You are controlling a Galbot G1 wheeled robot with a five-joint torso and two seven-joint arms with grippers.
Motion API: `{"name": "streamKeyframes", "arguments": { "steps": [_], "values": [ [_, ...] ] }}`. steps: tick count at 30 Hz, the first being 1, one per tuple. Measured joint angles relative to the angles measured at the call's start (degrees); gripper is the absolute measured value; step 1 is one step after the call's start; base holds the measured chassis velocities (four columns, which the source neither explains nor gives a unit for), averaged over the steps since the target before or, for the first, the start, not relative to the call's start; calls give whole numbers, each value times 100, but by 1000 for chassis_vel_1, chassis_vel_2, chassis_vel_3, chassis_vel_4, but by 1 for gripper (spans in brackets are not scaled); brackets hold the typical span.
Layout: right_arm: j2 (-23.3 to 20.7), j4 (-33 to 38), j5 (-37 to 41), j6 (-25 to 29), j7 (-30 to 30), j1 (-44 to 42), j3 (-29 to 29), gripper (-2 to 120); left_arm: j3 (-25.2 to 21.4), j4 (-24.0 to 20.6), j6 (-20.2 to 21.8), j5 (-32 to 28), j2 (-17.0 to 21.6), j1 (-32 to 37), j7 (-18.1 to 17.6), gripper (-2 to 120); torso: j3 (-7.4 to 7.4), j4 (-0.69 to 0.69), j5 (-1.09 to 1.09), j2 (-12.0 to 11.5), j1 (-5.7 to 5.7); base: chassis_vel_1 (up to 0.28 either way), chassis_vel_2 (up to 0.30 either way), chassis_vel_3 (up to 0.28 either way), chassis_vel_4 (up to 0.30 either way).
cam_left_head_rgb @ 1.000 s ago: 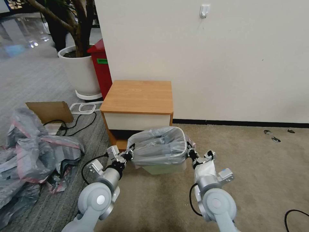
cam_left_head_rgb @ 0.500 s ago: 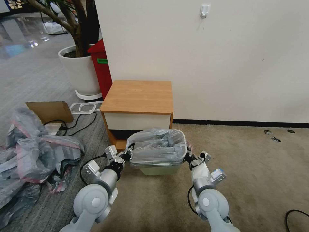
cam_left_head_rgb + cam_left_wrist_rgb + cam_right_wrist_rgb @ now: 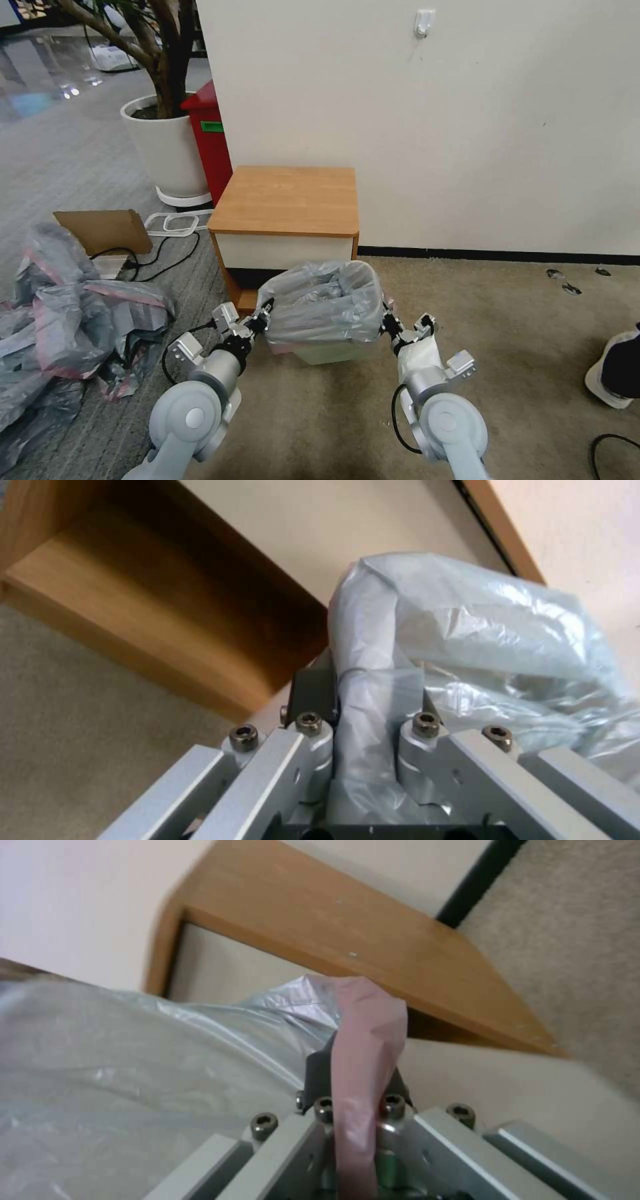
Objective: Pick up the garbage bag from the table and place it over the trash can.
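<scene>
I'm holding the thin translucent grey plastic garbage bag over the cream-white rectangular trash can, left gripper and right gripper both clamping its rim. Uneven pulling risks tearing it.

No legible text, brand, number or sign in any view. Red bin, upper left of the head view: carries a small green label, print too small to make out. Wall hook, top centre: blank. Wrist views: bare wood, plastic film and metal, no markings.
</scene>
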Motion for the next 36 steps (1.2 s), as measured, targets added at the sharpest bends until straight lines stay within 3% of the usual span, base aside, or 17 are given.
{"name": "streamKeyframes", "arguments": {
  "steps": [11,20,23,25,27,28,30,36],
  "values": [
    [-91,-257,-795,97,-33,-17,74,0,7,-109,61,-447,-35,-13,-7,9,0,0,0,0,0,0,0,0,0],
    [-129,-549,-1796,486,-475,6,119,0,5,-205,148,-552,-9,14,-11,9,0,-1,0,0,0,0,0,0,0],
    [-165,-517,-1939,580,-565,-76,135,12,-15,-208,166,-562,0,46,-10,9,0,0,0,0,0,0,0,0,0],
    [-172,-491,-1936,582,-573,-95,137,14,-15,-207,166,-559,1,46,-10,9,0,0,0,0,0,0,0,0,0],
    [-231,-254,-1827,586,-631,-223,153,27,-1,-93,165,-266,14,25,-6,9,0,0,-1,0,0,0,0,0,0],
    [-231,-254,-1827,586,-631,-223,153,27,-1,-93,165,-266,14,25,-6,9,0,0,-1,0,0,0,0,0,0],
    [-332,80,-1636,529,-694,-402,182,35,45,34,168,42,67,-31,30,8,0,0,-2,0,0,0,0,0,0],
    [-524,530,-1128,437,-793,-673,332,59,54,110,160,71,117,-154,47,7,0,0,0,0,0,0,0,0,0]
  ]
}}
